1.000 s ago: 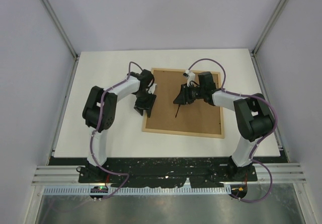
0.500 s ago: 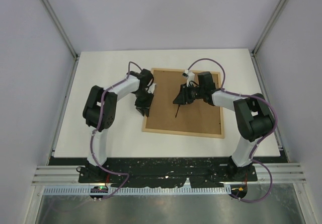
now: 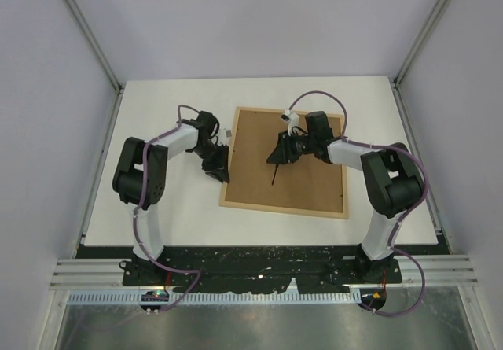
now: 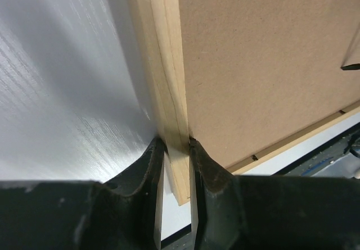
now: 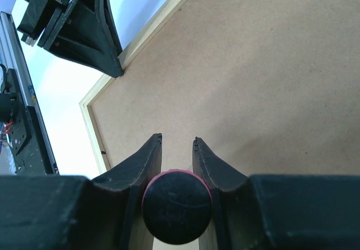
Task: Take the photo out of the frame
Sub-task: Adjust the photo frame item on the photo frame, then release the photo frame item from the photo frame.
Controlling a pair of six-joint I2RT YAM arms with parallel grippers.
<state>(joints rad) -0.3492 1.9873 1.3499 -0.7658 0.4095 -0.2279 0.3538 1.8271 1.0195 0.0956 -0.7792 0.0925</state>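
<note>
The photo, I can't see at all. It must be under the brown back of the frame [image 3: 310,186], which lies face down a little right of the middle of the table [image 3: 157,114], nearer its right edge than its left.

My left gripper [image 4: 176,143] is closed narrow on the frame's side rail [image 4: 169,81], the one facing the table's left edge, with one finger outside on the wood and one inside against the brown panel. My right gripper [image 5: 176,139] is clamped on a black rod [image 5: 176,205], whose tip points down at the panel near its middle.

Here's where it could go wrong. The rail is thin and smooth and I'm only nipping it near one corner. Pull up or sideways too hard and it slips out, or the whole frame skates across the table. Lift that side while the rod bears down and I'm fighting myself, and the panel could bow.

The rod tip could also skid on the fibreboard. Small dark clips [image 4: 254,157] sit along the inner edge, and I judge they pin the panel. Pry before they're turned and something cracks.
</note>
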